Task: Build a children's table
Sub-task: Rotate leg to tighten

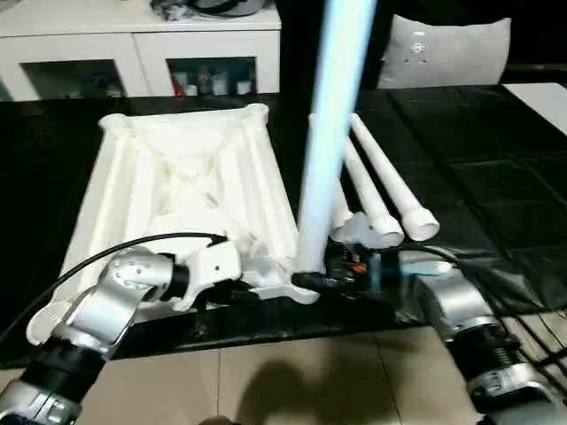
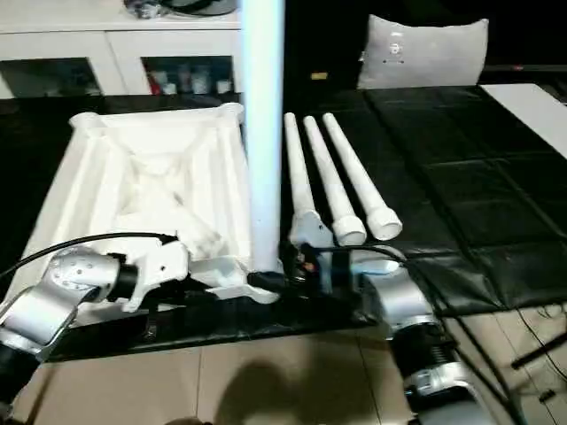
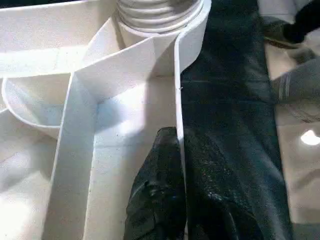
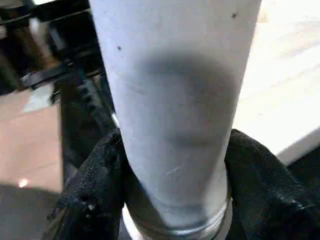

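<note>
The ribbed white plastic tabletop (image 1: 186,186) lies underside up on the black quilted mat (image 1: 478,177); the left pincer (image 3: 181,165) is clenched on its thin rim. The right pincer (image 4: 175,190) clasps the smooth upright tube leg (image 1: 330,133) standing in the five o'clock corner socket, with three spare legs (image 2: 341,190) lying at three o'clock.

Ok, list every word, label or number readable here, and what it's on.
No text can be read.
Grey cushion: a small pale mark, too blurred to read.
Items behind the cabinet glass doors: any labels too small.
Tabletop and legs: plain white, no marking.
</note>
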{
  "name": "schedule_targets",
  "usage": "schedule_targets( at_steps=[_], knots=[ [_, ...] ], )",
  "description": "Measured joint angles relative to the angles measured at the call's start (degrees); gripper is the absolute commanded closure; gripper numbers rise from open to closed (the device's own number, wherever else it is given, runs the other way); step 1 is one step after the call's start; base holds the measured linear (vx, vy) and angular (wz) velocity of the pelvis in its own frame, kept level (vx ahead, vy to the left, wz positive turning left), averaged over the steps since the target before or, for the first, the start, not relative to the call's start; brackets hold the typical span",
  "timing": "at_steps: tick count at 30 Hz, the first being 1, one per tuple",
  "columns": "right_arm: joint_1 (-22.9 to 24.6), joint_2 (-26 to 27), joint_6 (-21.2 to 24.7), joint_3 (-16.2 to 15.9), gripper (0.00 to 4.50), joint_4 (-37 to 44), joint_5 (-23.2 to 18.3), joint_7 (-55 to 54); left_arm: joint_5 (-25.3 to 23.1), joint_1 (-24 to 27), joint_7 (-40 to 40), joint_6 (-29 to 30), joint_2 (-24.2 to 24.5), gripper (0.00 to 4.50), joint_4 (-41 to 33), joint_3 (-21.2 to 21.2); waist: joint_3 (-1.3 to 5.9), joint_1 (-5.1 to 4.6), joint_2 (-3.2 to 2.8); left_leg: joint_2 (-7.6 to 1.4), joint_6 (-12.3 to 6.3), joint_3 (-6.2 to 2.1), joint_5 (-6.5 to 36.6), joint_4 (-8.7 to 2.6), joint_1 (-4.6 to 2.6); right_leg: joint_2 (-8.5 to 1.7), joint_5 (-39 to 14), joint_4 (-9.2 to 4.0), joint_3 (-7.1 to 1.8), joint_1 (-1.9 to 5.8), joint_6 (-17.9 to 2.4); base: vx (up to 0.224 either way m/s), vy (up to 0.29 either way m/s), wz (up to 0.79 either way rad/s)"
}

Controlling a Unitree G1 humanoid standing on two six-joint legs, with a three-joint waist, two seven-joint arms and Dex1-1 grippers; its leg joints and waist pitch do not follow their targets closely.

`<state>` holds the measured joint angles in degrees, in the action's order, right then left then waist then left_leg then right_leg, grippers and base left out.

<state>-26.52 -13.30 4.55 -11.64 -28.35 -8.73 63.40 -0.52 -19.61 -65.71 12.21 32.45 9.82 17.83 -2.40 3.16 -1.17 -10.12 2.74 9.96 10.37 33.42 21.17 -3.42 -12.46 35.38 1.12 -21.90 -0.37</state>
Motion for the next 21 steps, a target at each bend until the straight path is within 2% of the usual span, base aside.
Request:
schedule_targets(
  at_steps=[2, 3, 6, 8, 11, 13, 15, 16, 18, 21],
  knots=[
    [-0.4, 1.8, 0.1, 0.2, 1.99, -1.2, 0.9, -4.0, 0.0, 0.5, 2.2, 2.0, -0.7, 4.5, -0.2, -0.9, 0.01, -0.63, 0.01, 0.0, 0.06, 0.01, 0.0, 0.0, -0.19, 0.01, 0.0, 0.06, -0.05, 0.08, 0.0, 0.0, 0.0, 0.0],
    [-1.8, 4.6, 0.0, 1.1, 1.99, -3.8, 2.1, -9.1, -0.4, 0.9, 5.2, 5.0, -2.1, 4.5, -0.4, -2.4, 0.03, -1.53, 0.03, 0.0, 0.17, 0.04, -0.1, 0.02, -0.3, 0.01, 0.0, 0.21, -0.12, 0.08, 0.0, 0.0, 0.0, 0.0],
    [-5.3, 9.0, 0.4, 2.2, 1.99, -8.6, 4.2, -20.3, -1.0, 0.8, 11.4, 11.0, -5.6, 4.5, -1.3, -4.1, 0.0, -2.86, 0.07, 0.0, 0.29, 0.01, -0.2, 0.13, -0.33, 0.01, -0.1, 0.31, -0.14, -0.11, 0.2, 0.0, 0.0, 0.0],
    [-6.6, 10.3, 1.0, 2.7, 1.99, -10.3, 4.7, -25.1, -1.3, 0.9, 14.4, 13.7, -7.9, 4.5, -2.4, -4.5, -0.01, -3.02, 0.19, 0.01, 0.29, 0.01, -0.2, 0.14, -0.33, 0.01, -0.1, 0.31, -0.17, -0.13, 0.2, 0.0, 0.0, 0.0],
    [-8.9, 12.1, 2.4, 3.1, 1.99, -12.4, 5.4, -30.7, -2.2, 0.8, 18.6, 16.7, -10.3, 4.5, -3.7, -4.7, 0.02, -2.9, 0.34, 0.01, 0.29, 0.01, -0.2, 0.13, -0.28, 0.01, -0.1, 0.31, -0.17, -0.15, 0.2, 0.0, 0.0, 0.0],
    [-8.9, 12.1, 2.2, 3.4, 1.43, -12.4, 5.4, -30.8, -2.2, 0.8, 18.9, 17.0, -10.5, 4.5, -4.1, -4.7, 0.02, -2.68, 0.34, 0.02, 0.27, 0.01, -0.2, 0.11, -0.22, 0.01, 0.0, 0.28, -0.18, -0.15, 0.0, 0.0, 0.0, 0.0],
    [-8.9, 12.1, 1.9, 3.5, 1.25, -12.8, 5.9, -31.1, -2.2, 0.8, 19.0, 17.2, -10.7, 4.5, -4.6, -4.5, 0.02, -2.45, 0.34, 0.03, 0.23, 0.01, -0.1, 0.05, -0.12, 0.01, 0.1, 0.23, -0.17, -0.18, -0.1, 0.0, 0.0, 0.0],
    [-8.7, 12.0, 1.6, 3.6, 1.25, -13.3, 6.2, -31.2, -2.3, 0.6, 19.0, 17.2, -10.9, 4.5, -4.8, -4.3, 0.02, -2.21, 0.34, 0.05, 0.22, 0.01, -0.1, 0.0, -0.06, 0.01, 0.1, 0.23, -0.17, -0.23, -0.1, 0.0, 0.0, 0.0],
    [-8.0, 11.8, 0.8, 3.9, 0.93, -13.8, 6.6, -31.7, -2.6, 0.5, 19.0, 16.8, -11.1, 4.5, -5.3, -3.6, 0.01, -1.13, 0.31, 0.05, 0.2, 0.01, -0.1, -0.12, 0.08, 0.02, 0.1, 0.17, -0.15, -0.35, -0.1, 0.0, 0.0, 0.0],
    [-6.6, 10.8, 0.4, 4.5, 0.73, -11.9, 5.6, -30.4, -2.7, -0.5, 19.2, 16.6, -11.2, 4.5, -4.7, -3.0, -0.03, -0.26, 0.21, 0.05, 0.2, -0.02, -0.1, -0.27, 0.17, 0.04, 0.1, -0.04, -0.07, -0.36, -0.1, 0.0, 0.0, 0.0]
  ],
)
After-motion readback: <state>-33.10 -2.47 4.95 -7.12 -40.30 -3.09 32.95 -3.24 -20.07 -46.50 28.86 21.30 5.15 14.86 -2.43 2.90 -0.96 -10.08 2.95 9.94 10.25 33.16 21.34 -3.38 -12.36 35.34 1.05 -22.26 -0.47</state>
